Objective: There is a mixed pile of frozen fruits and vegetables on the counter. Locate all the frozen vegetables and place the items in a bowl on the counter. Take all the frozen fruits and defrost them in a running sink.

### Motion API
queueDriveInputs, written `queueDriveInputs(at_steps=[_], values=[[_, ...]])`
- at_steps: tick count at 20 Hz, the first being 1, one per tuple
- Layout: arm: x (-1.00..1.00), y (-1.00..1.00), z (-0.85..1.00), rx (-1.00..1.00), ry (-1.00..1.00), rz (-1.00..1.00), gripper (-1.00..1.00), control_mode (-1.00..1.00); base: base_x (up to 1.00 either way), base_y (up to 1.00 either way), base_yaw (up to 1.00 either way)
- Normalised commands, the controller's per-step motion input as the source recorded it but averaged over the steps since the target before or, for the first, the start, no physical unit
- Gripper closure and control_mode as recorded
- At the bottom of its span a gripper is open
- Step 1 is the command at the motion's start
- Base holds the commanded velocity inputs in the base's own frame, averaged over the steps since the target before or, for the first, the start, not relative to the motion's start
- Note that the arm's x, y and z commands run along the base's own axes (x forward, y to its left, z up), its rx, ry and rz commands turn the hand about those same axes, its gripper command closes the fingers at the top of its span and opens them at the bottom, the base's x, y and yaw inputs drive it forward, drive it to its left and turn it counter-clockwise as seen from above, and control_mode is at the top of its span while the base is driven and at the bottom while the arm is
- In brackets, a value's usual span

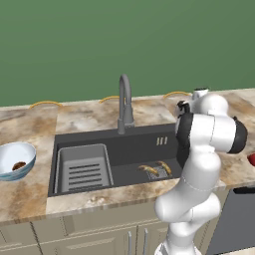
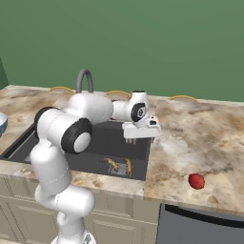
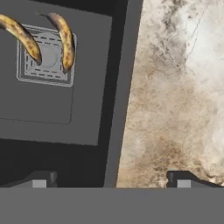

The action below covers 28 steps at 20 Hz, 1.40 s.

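Bananas (image 3: 43, 39), both of them, lie side by side on the square drain at the bottom of the sink (image 1: 134, 149), so the fruit half looks placed (whether water runs from the faucet (image 1: 124, 102) cannot be told). The brown lump (image 1: 19, 165) sits inside the pale-blue bowl (image 1: 7, 154) on the bench (image 2: 200, 138) left of the basin. What remains, by my reading, is the red piece (image 2: 196, 181), alone on the bench well right of the sink, near the front edge. The pincer (image 2: 141, 139) hangs empty with jaws spread wide, above the sink's right rim, one fingertip over the basin and one over stone. Risks from here: the red piece is small and rounded, so a slightly off-centre closure could squirt it sideways and off the front edge; carrying it to the bowl means crossing the whole sink, and a drop there would land it among the fruit. The tall faucet stands along that path, and the slotted rack (image 1: 82, 169) lies just before the bowl.
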Motion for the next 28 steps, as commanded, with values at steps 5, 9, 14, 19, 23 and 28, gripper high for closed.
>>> queueDriveInputs(at_steps=[5,9,14,19,23,28], values=[[-0.01,-0.65,0.20,-0.12,0.12,-0.20,-1.00,-1.00,0.00,0.00,0.00],[0.00,-0.66,0.10,-0.13,0.17,-0.19,-1.00,-1.00,0.00,0.00,0.00],[-0.17,-0.66,-0.02,-0.09,0.04,-0.19,-1.00,-1.00,0.00,0.00,0.00],[-0.36,-0.64,-0.09,-0.04,0.01,-0.17,-1.00,-1.00,0.00,0.00,0.00],[-0.41,-0.64,-0.12,-0.03,0.01,-0.16,-1.00,-1.00,0.00,0.00,0.00],[-0.46,-0.53,-0.26,-0.01,0.05,-0.18,-1.00,-1.00,0.00,0.00,0.00]])
